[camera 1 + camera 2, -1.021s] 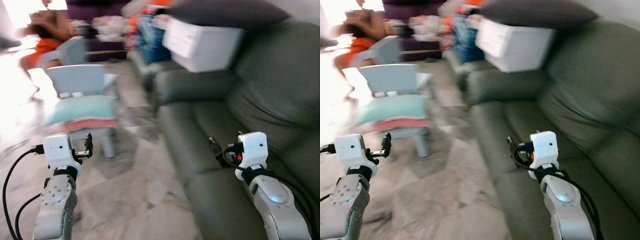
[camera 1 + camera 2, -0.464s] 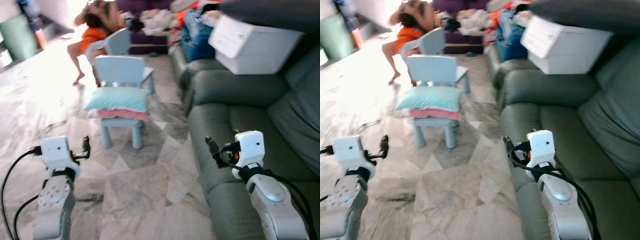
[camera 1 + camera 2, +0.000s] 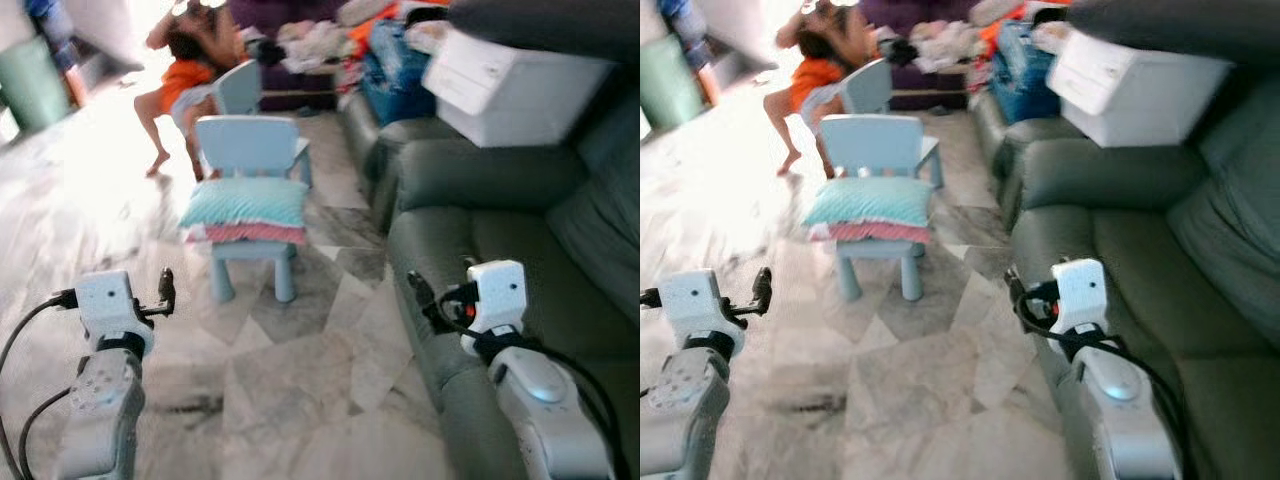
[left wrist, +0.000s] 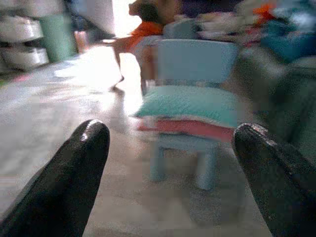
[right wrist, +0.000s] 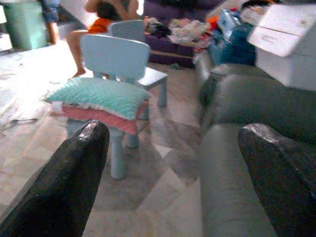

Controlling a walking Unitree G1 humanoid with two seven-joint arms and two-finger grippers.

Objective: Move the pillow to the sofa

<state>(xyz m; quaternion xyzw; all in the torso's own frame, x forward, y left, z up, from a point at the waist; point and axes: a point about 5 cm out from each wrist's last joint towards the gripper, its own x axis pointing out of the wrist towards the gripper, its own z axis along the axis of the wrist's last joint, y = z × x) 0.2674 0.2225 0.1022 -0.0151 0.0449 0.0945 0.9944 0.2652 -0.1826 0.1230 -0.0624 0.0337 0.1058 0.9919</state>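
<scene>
a teal pillow (image 3: 246, 202) lies on a red one, it seems, on the small blue chair (image 3: 252, 150), left of the grey sofa (image 3: 520, 250). the left gripper (image 4: 173, 148) and right gripper (image 5: 170, 148) hover apart from it, fingers (image 5: 74, 168) spread and empty.

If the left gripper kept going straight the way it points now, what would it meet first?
Most likely the teal pillow stacked on the small blue chair: it sits between the open fingers of the left gripper, with bare floor before it. Depth is unclear.
</scene>
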